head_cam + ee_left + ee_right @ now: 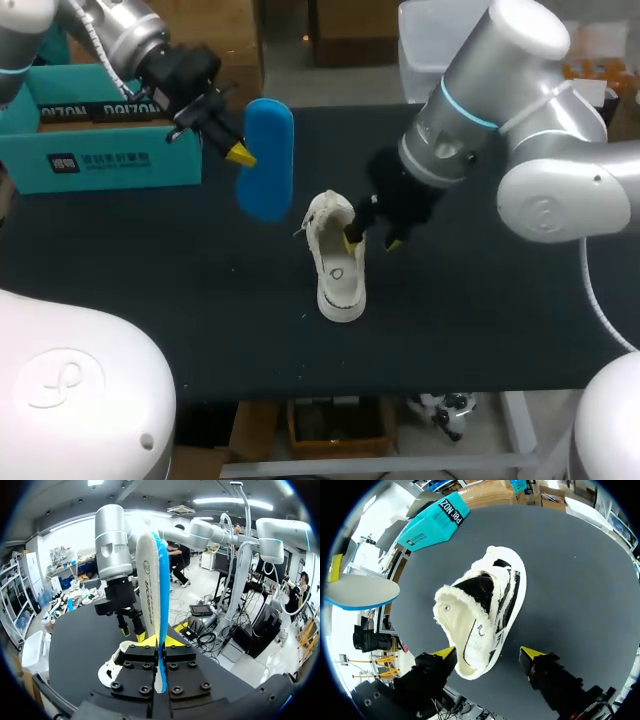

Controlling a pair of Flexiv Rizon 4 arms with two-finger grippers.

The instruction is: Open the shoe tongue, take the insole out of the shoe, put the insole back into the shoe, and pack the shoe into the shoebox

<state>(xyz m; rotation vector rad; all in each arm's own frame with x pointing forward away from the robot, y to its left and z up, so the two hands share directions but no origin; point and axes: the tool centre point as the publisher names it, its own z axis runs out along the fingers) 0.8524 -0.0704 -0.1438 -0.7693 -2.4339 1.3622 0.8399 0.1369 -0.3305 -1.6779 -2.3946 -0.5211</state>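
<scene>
Dark table (480, 320), left fingers (240, 153) tight on raised insole (268, 160) (blue-edged), right fingers (351, 234) open over shoe (338, 270)

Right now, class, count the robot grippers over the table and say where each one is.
2. The left gripper, beside the shoebox, is shut on the blue insole, held above the table. The right gripper stands open at the white shoe.

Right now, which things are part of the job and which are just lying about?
Job: shoe; insole, held in left hand; shoebox; right hand, open at the shoe.
Not job: table.
</scene>
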